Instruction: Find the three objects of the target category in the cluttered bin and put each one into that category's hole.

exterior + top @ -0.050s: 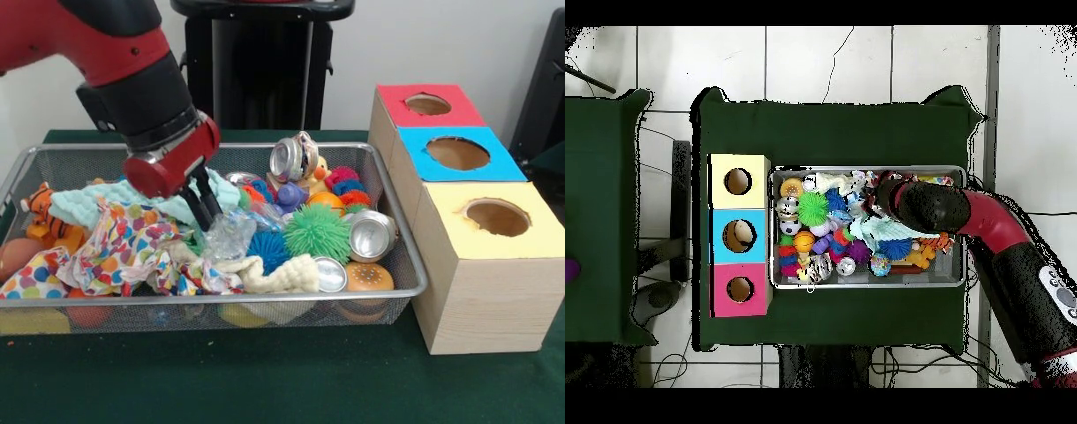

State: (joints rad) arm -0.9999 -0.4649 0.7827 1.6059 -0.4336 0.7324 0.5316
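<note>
1. The wire bin holds crushed silver cans: one upright at the far rim, one on its side at 3 o'clock of the green spiky ball, one small can end near the front rim.
2. The hand is lowered into the bin centre, its dark fingers close together above a crumpled clear plastic piece; whether it grips anything cannot be told.
3. A polka-dot cloth lies at 9 o'clock of the hand.
4. Three boxes stand at 3 o'clock of the bin: red, blue, yellow, each with a top hole.
5. All items rest on the green desk.
</note>
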